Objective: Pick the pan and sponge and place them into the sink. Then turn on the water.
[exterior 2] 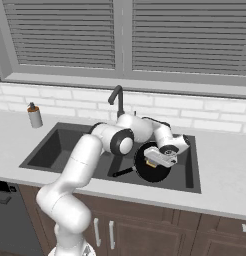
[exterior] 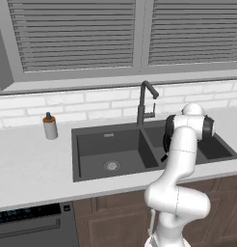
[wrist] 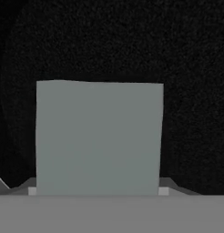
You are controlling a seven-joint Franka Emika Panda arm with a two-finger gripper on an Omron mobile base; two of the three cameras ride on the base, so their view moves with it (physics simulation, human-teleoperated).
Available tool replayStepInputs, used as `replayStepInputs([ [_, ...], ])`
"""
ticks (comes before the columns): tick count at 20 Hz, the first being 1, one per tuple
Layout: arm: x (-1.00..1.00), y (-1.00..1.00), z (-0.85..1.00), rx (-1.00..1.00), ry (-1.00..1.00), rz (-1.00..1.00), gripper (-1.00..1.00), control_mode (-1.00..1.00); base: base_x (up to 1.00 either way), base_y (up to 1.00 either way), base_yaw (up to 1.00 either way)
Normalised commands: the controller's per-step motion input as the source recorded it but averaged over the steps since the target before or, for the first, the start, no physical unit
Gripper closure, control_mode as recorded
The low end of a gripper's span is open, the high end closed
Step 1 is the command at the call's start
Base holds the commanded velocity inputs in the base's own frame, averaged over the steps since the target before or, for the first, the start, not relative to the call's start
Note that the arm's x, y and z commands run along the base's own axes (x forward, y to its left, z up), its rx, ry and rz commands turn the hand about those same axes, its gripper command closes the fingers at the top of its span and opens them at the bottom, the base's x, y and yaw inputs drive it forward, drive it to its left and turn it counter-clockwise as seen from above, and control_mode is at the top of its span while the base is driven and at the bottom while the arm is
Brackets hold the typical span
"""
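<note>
The black pan (exterior 2: pixel 145 173) lies flat in the right basin of the dark grey sink (exterior 2: pixel 50 150), its thin handle pointing left. My gripper (exterior 2: pixel 156 162) hangs low over the pan, reaching down into that basin. The sponge (wrist: pixel 99 136), a grey-green block, fills the space between my fingers, with the pan's black surface (wrist: pixel 109 41) behind it. A yellowish edge of the sponge (exterior 2: pixel 151 163) shows at the gripper. The gripper (wrist: pixel 98 191) is shut on the sponge. Water is out of view at the faucet (exterior: pixel 142 103).
The sink's left basin (exterior: pixel 91 144) has a round silver drain. A soap bottle (exterior: pixel 50 126) stands on the counter left of the sink. The gooseneck faucet (exterior 2: pixel 117 100) rises just behind my arm. A dishwasher front (exterior: pixel 29 226) sits below the counter.
</note>
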Motion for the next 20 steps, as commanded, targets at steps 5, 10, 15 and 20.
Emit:
replayStepInputs([
  [5, 0.00, 0.08, -0.06, 0.00, 0.00, 0.00, -1.00, -1.00, 0.00, 0.00, 0.00],
  [10, 0.00, 0.00, 0.00, 0.00, 0.00, 0.00, -1.00, -1.00, 0.00, 0.00, 0.00],
  [15, 0.00, 0.00, 0.00, 0.00, 0.00, 0.00, -1.00, -1.00, 0.00, 0.00, 0.00],
  [20, 0.00, 0.00, 0.03, 0.00, -0.01, 0.00, -1.00, -1.00, 0.00, 0.00, 0.00],
])
